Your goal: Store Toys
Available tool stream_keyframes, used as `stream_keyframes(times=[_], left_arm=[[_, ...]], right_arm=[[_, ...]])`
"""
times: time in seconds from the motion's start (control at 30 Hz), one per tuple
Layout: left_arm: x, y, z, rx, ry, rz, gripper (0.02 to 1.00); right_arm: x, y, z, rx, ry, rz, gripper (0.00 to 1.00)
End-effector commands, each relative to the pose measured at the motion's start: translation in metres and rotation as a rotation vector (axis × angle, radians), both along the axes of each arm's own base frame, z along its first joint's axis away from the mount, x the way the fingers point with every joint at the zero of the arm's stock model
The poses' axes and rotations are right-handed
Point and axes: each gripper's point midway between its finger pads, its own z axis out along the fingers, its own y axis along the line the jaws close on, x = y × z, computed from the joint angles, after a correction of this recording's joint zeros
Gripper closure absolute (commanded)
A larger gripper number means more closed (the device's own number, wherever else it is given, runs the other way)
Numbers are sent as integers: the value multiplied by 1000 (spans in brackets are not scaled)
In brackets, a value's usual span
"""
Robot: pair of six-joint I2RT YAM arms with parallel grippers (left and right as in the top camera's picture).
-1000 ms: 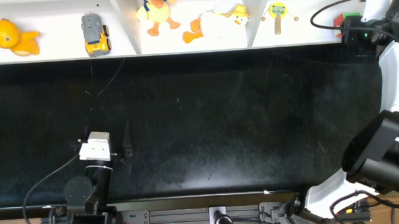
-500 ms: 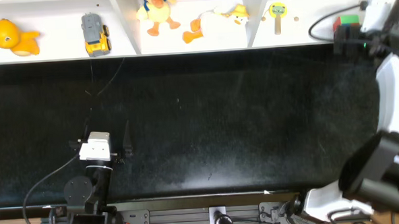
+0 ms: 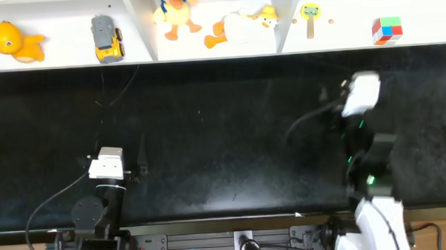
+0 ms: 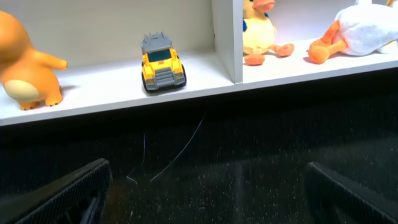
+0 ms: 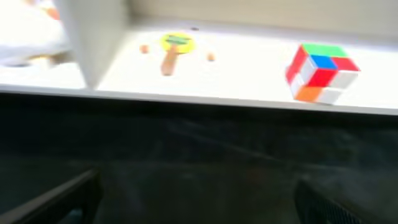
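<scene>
Toys stand on a white shelf [image 3: 205, 52] along the far edge. From the left they are an orange figure [image 3: 16, 40], a yellow truck [image 3: 106, 38], a yellow duck plush [image 3: 174, 12], a white duck plush [image 3: 241, 26], a small yellow rattle [image 3: 309, 17] and a coloured cube [image 3: 386, 30]. My right gripper [image 5: 193, 202] is open and empty over the black mat, facing the cube [image 5: 320, 71] and rattle [image 5: 174, 46] from a short way back. My left gripper [image 4: 208, 199] is open and empty, low near its base, facing the truck [image 4: 163, 62].
White dividers [image 3: 145, 27] split the shelf into compartments. The black mat [image 3: 224, 140] covers the table between the shelf and the arm bases. The left arm [image 3: 106, 165] sits near the front left, and the right arm [image 3: 360, 96] is over the mat at right.
The right arm has drawn back from the shelf's far right compartment to over the mat, leaving the coloured cube standing on the shelf. The left arm has not moved.
</scene>
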Motion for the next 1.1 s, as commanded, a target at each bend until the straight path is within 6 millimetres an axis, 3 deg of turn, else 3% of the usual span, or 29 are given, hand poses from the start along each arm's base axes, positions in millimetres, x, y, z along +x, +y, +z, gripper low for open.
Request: stream_keyframes(times=[0.03,0.2,0.43,0.6,1.1], left_arm=[[0,1,0,-18,-4,8,20],[0,1,0,-18,-4,7,20],[0,1,0,-18,-4,8,20],[0,1,0,-18,-4,7,20],[0,1,0,-18,-4,8,23]], right_arm=[[-31,20,3,103,-217,30,3],[-52,26,0,130,-332,65,5],[-70,25,-17,123,-283,58,5],[-74,21,4,116,-374,46,5],[-73,17,2,83,-367,30,5]])
